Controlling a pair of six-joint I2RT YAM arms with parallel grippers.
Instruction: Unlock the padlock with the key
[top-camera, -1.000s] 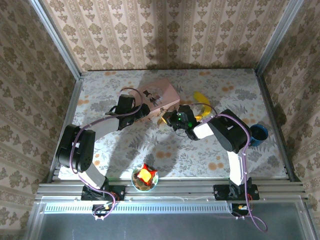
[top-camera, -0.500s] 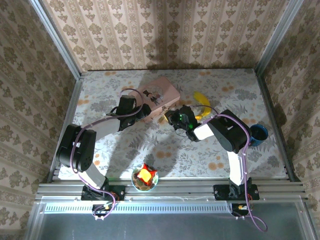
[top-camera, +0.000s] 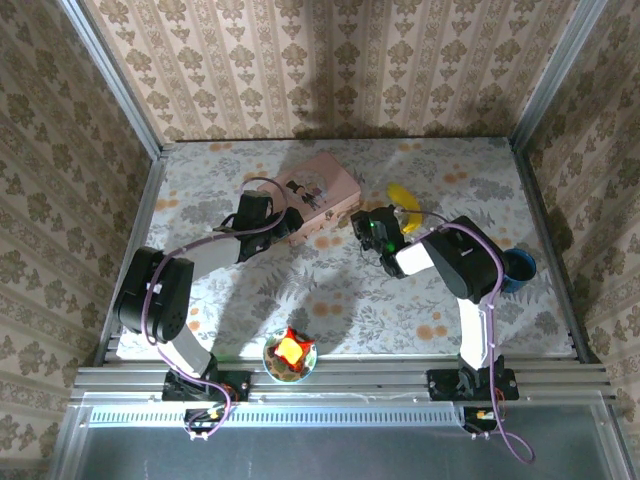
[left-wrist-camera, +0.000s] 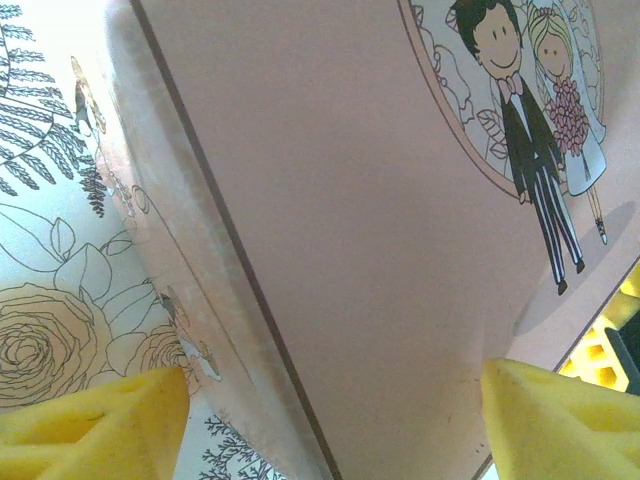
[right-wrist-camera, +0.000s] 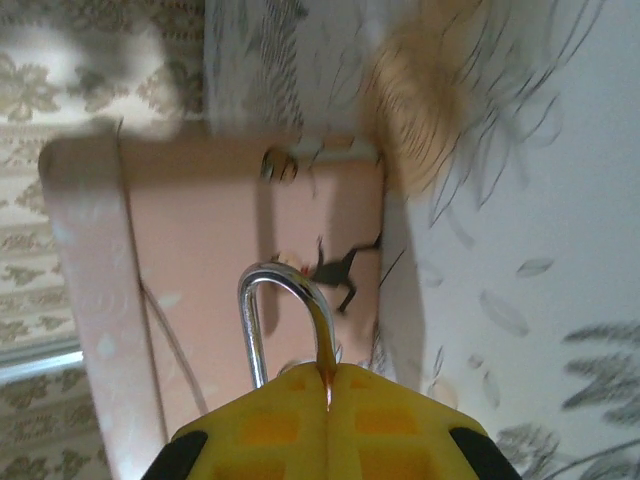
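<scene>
My right gripper (right-wrist-camera: 328, 385) is shut on the padlock, whose silvery shackle (right-wrist-camera: 280, 272) loops up out of the yellow pads while its brass body stays hidden between them. It faces the long front side of the pink box (right-wrist-camera: 200, 250). In the top view the right gripper (top-camera: 364, 224) hovers just right of the pink box (top-camera: 322, 188). My left gripper (top-camera: 292, 228) is open, its yellow pads (left-wrist-camera: 90, 425) straddling the box's near corner (left-wrist-camera: 350, 250) with a strip of table showing beside the left pad. The key is hidden.
A yellow banana (top-camera: 403, 196) lies behind the right gripper. A blue cup (top-camera: 518, 268) stands at the right edge of the table. A bowl (top-camera: 272, 366) holding red and yellow pieces sits at the near edge between the arm bases.
The right gripper has moved right and slightly away, off from the box's front corner, still holding the padlock. The left arm has barely moved.
</scene>
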